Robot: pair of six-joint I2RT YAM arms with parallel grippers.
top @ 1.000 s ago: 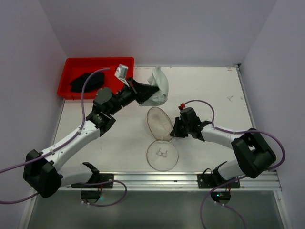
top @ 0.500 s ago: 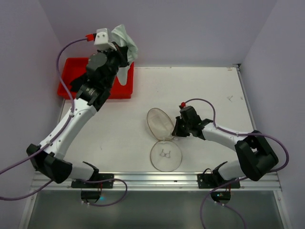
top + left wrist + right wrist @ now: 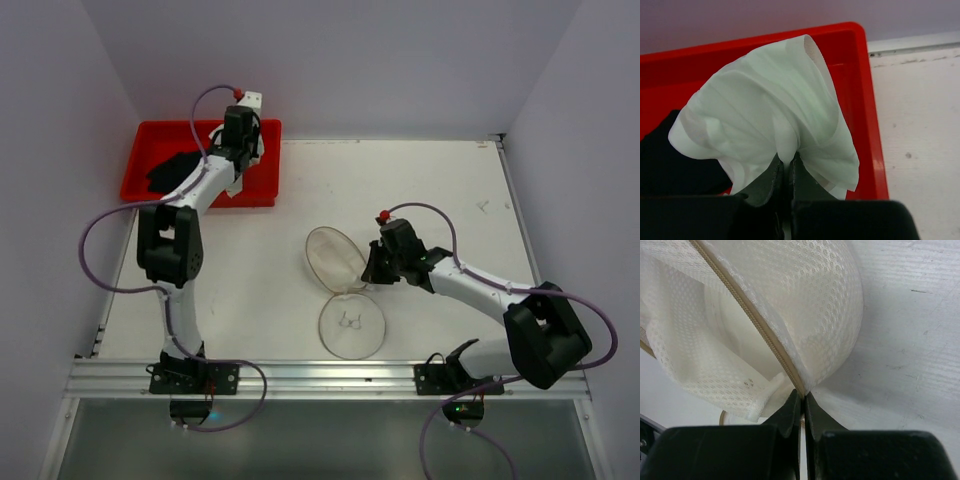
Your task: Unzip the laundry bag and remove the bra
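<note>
The bra [image 3: 770, 100], a pale green bunch of cloth, hangs from my left gripper [image 3: 787, 162], which is shut on a fold of it above the red tray [image 3: 875, 125]. From above, the left gripper [image 3: 243, 150] is over the tray's right end. The laundry bag [image 3: 350, 325] lies unzipped mid-table, its round face with the small black bra drawing flat and its other half [image 3: 335, 258] tipped up. My right gripper [image 3: 368, 272] is shut on the bag's rim. Up close, the right gripper [image 3: 803, 392] pinches the mesh [image 3: 815, 300] right at the zipper [image 3: 750, 315].
The red tray [image 3: 200, 125] stands at the back left corner against the wall and holds a black garment [image 3: 180, 170], also seen left of the bra [image 3: 660, 160]. White walls close the table on the left, back and right.
My left arm carried the bra from beside the bag up and back-left, then lowered it over the red tray. The right gripper kept its hold; the bag barely shifted.
</note>
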